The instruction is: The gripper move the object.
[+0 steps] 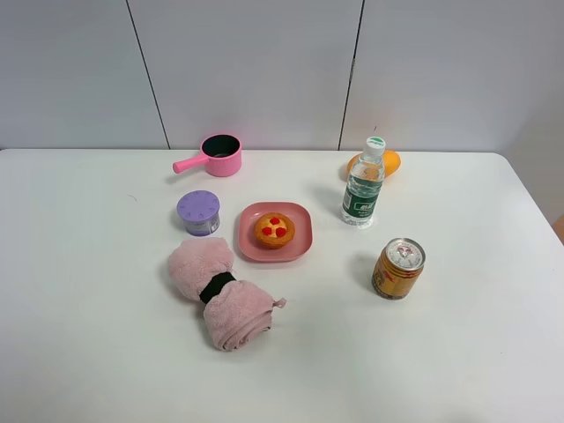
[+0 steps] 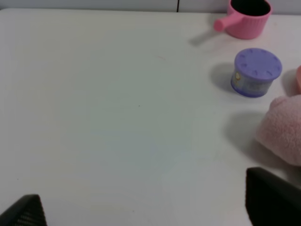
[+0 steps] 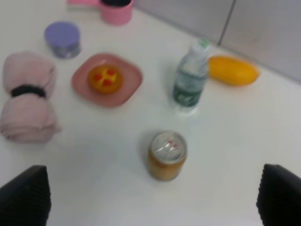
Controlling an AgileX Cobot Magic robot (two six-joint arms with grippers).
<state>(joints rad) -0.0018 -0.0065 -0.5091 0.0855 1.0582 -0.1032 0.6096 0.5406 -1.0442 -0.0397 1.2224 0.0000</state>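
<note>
The tart (image 1: 274, 230) is small and round, with an orange-brown crust, a yellow top and red dots. It sits in the middle of a pink plate (image 1: 300, 248) near the table's centre. It also shows in the right wrist view (image 3: 106, 78), far from my right gripper (image 3: 150, 197), which is open and empty, with only its black fingertips (image 3: 24, 195) in view. My left gripper (image 2: 146, 209) is open and empty over bare table left of the towel. The tart is not in the left wrist view. Neither arm shows in the exterior high view.
A pink pot (image 1: 220, 155) stands at the back. A purple-lidded jar (image 1: 199, 212) and a rolled pink towel (image 1: 220, 295) lie left of the plate. A water bottle (image 1: 363, 185), an orange fruit (image 1: 390, 163) and a gold can (image 1: 398, 268) stand to the right.
</note>
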